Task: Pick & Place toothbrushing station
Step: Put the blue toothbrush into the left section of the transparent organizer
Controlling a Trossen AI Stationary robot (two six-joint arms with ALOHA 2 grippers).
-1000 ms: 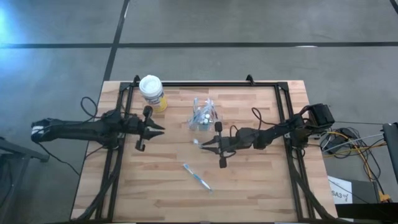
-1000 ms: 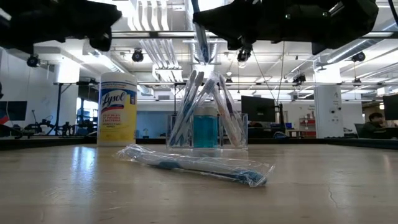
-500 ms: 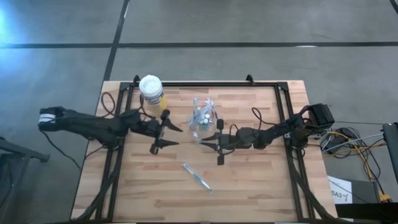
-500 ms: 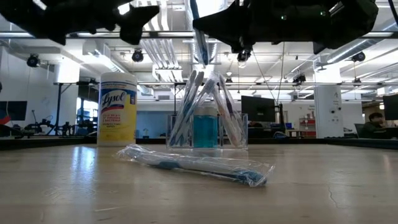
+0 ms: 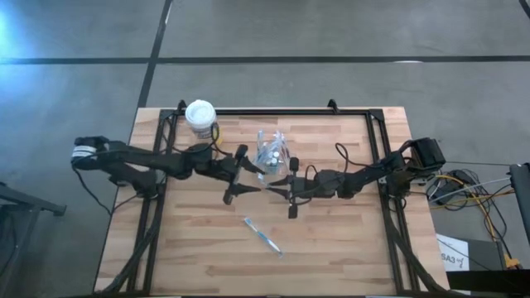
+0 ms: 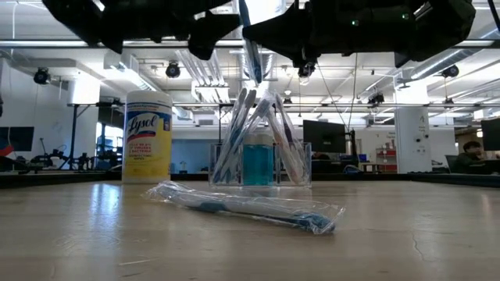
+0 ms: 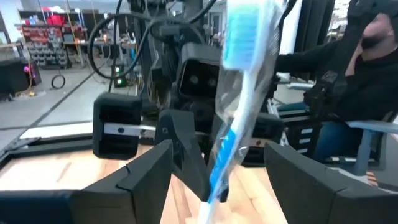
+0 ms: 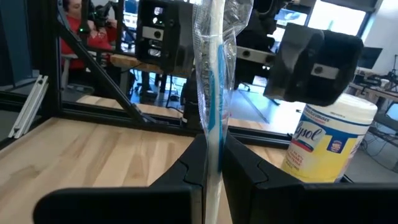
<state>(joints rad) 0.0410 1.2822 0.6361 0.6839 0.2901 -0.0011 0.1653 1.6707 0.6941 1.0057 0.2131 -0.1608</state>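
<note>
The right gripper is clamped on a wrapped toothbrush, held upright just beside the clear holder. The left gripper, fingers spread wide, faces that toothbrush, empty.

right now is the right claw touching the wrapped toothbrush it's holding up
Touching. In the right wrist view the right claw is shut on the wrapped toothbrush, both fingers pressed against its handle with no gap.
</note>
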